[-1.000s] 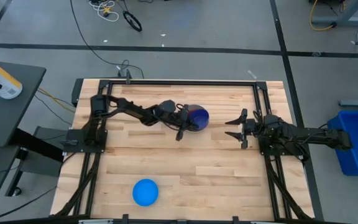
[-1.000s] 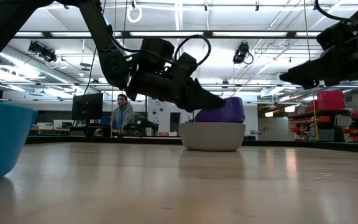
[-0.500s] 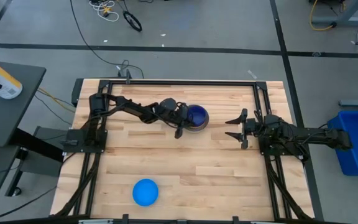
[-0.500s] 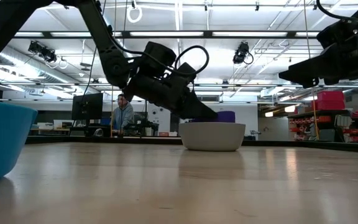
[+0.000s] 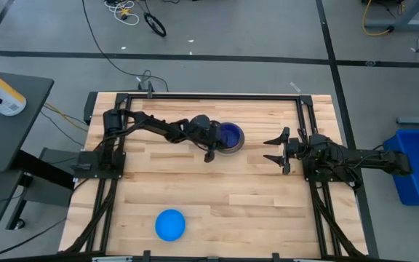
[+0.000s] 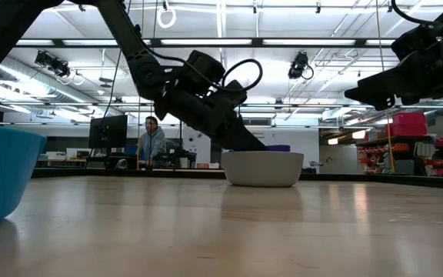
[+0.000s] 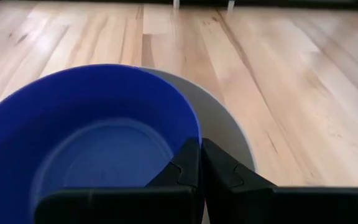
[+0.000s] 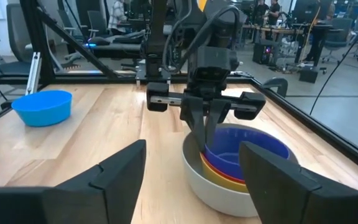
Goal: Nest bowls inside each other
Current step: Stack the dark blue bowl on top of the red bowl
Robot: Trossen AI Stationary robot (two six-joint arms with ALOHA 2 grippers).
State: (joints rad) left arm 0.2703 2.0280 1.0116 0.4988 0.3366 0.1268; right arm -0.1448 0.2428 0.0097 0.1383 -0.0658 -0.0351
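A stack of bowls stands on the table's far middle: a grey bowl (image 6: 264, 169) at the bottom, then a yellow bowl (image 8: 213, 168), a red bowl (image 8: 229, 178) and a dark blue bowl (image 8: 247, 149) on top. My left gripper (image 7: 201, 163) is shut on the dark blue bowl (image 5: 230, 134), on the side toward the table's left. A light blue bowl (image 5: 170, 224) rests on its base near the front edge. My right gripper (image 5: 273, 149) waits open at the table's right, with nothing between its fingers. My left gripper pinches the dark blue bowl's rim (image 7: 191, 138) on its left side, one finger inside the bowl and the other outside it, over the grey bowl's wall (image 7: 229, 130). The fingers (image 8: 207, 127) slant down from the table's left. The bowl sits level, nested in the stack.
Bare wooden table (image 5: 224, 196) lies between the stack and the light blue bowl. A black frame (image 5: 209, 95) runs round the table's edges. A person sits far off in the room behind (image 6: 151, 138).
My left gripper has gone down and tipped its fingers lower, still shut on the dark blue bowl. That bowl stood tilted, high above the grey bowl; it has sunk level into the stack, with only its rim showing above the grey rim in the low view.
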